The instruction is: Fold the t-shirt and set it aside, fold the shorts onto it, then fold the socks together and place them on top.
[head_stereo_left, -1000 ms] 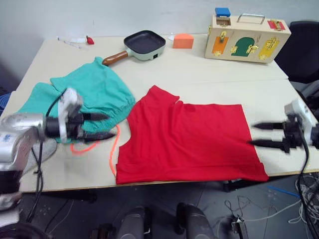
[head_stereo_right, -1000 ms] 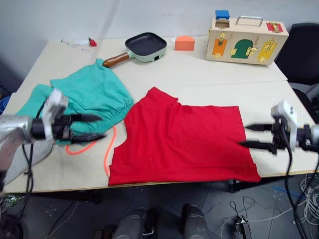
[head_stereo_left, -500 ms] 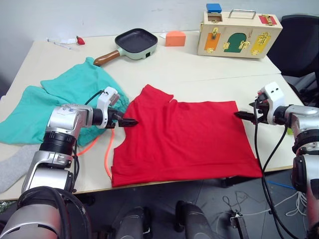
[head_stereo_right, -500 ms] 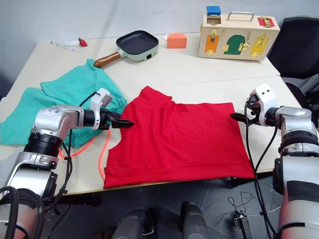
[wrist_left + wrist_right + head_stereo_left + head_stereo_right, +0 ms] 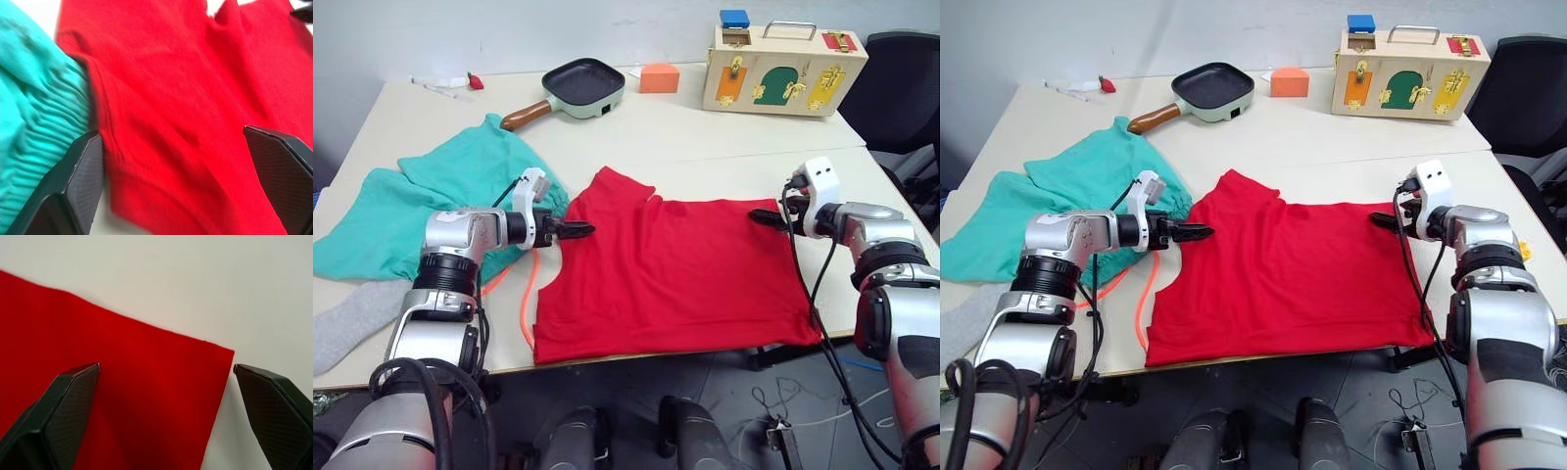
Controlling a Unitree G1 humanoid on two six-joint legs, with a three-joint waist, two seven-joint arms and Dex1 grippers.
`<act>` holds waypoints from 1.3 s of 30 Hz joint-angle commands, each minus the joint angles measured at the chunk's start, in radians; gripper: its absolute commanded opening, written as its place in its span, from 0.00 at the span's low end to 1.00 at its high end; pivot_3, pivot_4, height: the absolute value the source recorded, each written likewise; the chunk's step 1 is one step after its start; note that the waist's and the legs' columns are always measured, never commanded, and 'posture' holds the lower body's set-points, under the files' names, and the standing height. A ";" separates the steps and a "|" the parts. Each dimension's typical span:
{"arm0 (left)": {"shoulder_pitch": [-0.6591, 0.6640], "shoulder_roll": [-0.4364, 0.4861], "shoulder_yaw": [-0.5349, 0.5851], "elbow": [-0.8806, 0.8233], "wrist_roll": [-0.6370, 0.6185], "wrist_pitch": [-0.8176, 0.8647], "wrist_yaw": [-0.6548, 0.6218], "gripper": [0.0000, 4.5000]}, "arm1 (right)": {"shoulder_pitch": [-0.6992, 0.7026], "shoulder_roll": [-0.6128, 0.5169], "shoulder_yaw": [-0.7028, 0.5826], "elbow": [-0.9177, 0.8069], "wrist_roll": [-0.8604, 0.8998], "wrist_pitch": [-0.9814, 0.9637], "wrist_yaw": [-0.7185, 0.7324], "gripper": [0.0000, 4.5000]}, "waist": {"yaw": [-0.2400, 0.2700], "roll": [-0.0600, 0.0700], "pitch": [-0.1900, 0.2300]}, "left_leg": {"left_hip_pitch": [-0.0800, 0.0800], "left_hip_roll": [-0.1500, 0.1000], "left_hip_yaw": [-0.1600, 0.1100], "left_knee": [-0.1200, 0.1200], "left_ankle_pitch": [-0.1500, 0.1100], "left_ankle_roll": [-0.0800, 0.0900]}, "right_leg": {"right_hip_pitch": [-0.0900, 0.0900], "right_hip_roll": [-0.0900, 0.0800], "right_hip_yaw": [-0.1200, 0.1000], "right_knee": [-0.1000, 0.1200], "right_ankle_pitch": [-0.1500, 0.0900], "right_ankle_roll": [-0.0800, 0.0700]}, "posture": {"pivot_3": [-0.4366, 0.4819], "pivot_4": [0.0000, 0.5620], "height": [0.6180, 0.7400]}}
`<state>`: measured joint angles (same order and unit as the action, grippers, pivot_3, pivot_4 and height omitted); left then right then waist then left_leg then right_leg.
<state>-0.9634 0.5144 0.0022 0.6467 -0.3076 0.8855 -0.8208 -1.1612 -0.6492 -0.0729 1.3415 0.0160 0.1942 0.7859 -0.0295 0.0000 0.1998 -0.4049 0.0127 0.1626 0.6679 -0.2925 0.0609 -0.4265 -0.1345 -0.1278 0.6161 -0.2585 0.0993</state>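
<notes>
My left end effector (image 5: 576,231) spread wide at the t-shirt's (image 5: 675,274) left edge — shorts (image 5: 440,196) just behind it. My right end effector (image 5: 762,216) also wide, straddling the shirt's far corner, flat on the bench (image 5: 705,132).

Beige table (image 5: 705,137) with t-shirt (image 5: 675,274), shorts (image 5: 440,186), pan (image 5: 582,83)
</notes>
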 commanded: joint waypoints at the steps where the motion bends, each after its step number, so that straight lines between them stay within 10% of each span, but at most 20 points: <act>1: -0.013 -0.005 0.014 0.013 0.007 -0.024 0.005 0.92 | -0.022 -0.006 -0.023 -0.004 -0.008 0.014 -0.041 1.00 | -0.002 0.000 0.000 | 0.000 0.000 0.000 0.000 0.000 0.000 | 0.000 0.000 0.000 0.000 0.000 0.000 | 0.48 0.27 1.00; 5: -0.004 -0.011 0.010 0.010 0.010 -0.031 0.003 0.69 | -0.027 0.002 -0.037 -0.002 -0.012 0.037 -0.063 0.86 | -0.005 0.000 0.000 | 0.000 0.000 0.001 0.000 0.000 0.000 | -0.001 0.001 0.001 0.000 0.000 0.000 | 0.48 0.27 1.00; 16: 0.044 -0.020 0.041 -0.040 -0.003 -0.066 0.012 0.00 | -0.018 0.024 -0.081 -0.008 0.002 0.054 -0.004 0.03 | -0.008 0.000 0.000 | 0.000 0.000 0.001 0.000 0.000 0.000 | -0.001 0.001 0.001 0.001 0.000 0.000 | 0.48 0.27 1.00; 39: 0.226 0.060 0.109 -0.333 -0.080 -0.125 -0.088 0.00 | 0.033 -0.132 -0.154 -0.054 0.070 0.056 0.347 0.01 | -0.006 0.000 0.000 | 0.000 0.000 0.003 0.000 0.000 0.000 | -0.002 0.001 0.006 0.001 0.000 0.000 | 0.48 0.27 1.00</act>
<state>-0.7380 0.5561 0.0943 0.3596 -0.3687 0.7757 -0.9000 -1.1272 -0.7488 -0.2048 1.3241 0.0610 0.2461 1.1001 -0.0354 0.0000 0.1998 -0.4046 0.0129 0.1652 0.6675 -0.2926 0.0608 -0.4285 -0.1338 -0.1214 0.6172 -0.2586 0.0993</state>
